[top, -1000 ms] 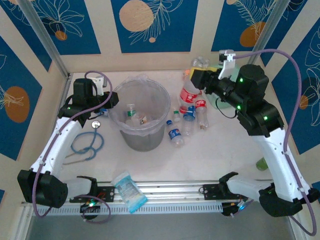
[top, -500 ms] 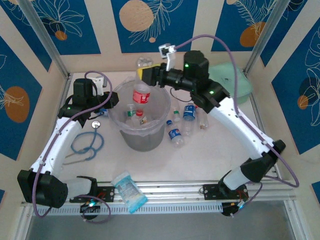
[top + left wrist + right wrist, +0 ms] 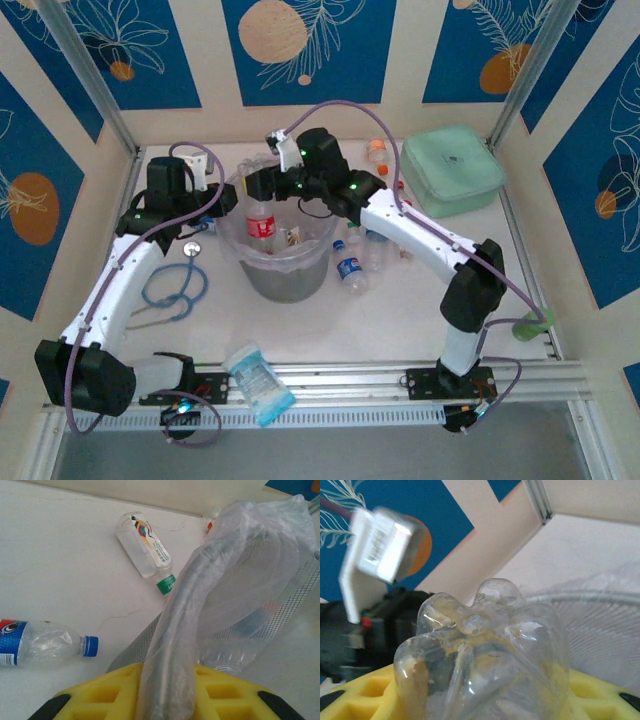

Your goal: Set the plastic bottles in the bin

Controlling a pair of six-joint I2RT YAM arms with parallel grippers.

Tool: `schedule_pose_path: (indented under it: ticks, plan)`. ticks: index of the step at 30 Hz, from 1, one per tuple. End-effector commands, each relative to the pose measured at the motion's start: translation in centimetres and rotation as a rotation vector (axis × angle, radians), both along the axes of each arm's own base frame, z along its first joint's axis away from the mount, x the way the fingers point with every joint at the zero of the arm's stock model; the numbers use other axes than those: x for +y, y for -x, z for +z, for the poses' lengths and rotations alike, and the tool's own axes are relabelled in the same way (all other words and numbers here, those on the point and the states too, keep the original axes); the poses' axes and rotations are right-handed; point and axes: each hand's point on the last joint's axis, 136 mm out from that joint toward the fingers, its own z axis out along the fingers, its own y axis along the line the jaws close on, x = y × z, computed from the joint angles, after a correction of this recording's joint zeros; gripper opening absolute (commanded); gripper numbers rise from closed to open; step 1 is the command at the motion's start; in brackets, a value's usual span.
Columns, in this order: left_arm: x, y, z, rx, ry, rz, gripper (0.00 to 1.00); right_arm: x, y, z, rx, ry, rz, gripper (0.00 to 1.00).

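A pale, faintly veined table (image 3: 400,310) is boxed in by cream walls (image 3: 205,60) with blue leaf-patterned panels (image 3: 305,45). The left fingers (image 3: 100,697) pinch the bag-lined rim of the bin (image 3: 285,275). The right fingers (image 3: 372,695) grip a red-labelled bottle (image 3: 260,222) at the bin's mouth. Other bottles (image 3: 350,268) lie on the table just right of the bin, with a green case (image 3: 452,170) farther back.

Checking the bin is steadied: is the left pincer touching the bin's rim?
Touching. The left wrist view shows the bag-covered rim of the bin running down into the left pincer, which is closed on it.
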Motion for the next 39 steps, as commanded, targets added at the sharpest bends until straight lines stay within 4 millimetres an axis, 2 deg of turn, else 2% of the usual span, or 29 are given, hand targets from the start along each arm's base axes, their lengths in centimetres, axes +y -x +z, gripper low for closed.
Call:
schedule_pose_path:
  ticks: [1,5,8,10,13,15,19,21,23,26,31,35,39]
  plan:
    - [0.7,0.2,-0.3,0.003,-0.002,0.019,0.25,-0.2,-0.9,-4.3,0.075,0.076,-0.053,0.00]
    - [0.7,0.2,-0.4,0.007,-0.004,0.019,0.25,0.4,-0.6,-8.5,0.178,0.141,-0.049,0.00]
    - [0.8,0.2,-0.5,0.009,-0.010,0.020,0.25,0.3,-0.1,-10.3,0.218,0.168,-0.047,0.01]
    - [0.7,0.2,-0.5,0.009,-0.009,0.020,0.25,0.2,0.4,-10.9,0.234,0.176,-0.043,0.07]
    - [0.8,0.1,-0.6,0.010,-0.009,0.020,0.25,0.2,1.1,-10.8,0.231,0.177,-0.029,0.24]
    - [0.7,0.1,-0.6,0.011,-0.009,0.019,0.25,0.0,1.3,-9.9,0.209,0.175,-0.028,0.35]
    - [0.8,0.1,-0.6,0.010,-0.010,0.021,0.25,-0.4,1.5,-7.7,0.166,0.177,-0.019,0.50]
    - [0.8,0.2,-0.6,0.012,-0.012,0.022,0.25,-0.9,1.7,-6.3,0.129,0.185,-0.019,0.75]
    - [0.8,0.2,-0.6,0.009,-0.015,0.023,0.25,-1.9,1.6,-4.8,0.088,0.201,-0.046,0.87]
    - [0.9,0.1,-0.6,0.010,-0.016,0.026,0.25,-3.3,1.9,-2.5,0.014,0.190,-0.075,0.98]
    - [0.8,0.1,-0.9,0.018,-0.020,0.022,0.25,-5.8,2.0,-1.0,-0.080,0.267,-0.122,0.99]
    - [0.9,0.1,-0.8,0.016,-0.019,0.024,0.25,-7.4,2.9,1.5,-0.161,0.263,-0.129,0.99]
    - [0.9,0.1,-0.8,0.016,-0.020,0.025,0.25,-10.5,3.2,2.9,-0.228,0.301,-0.210,0.99]
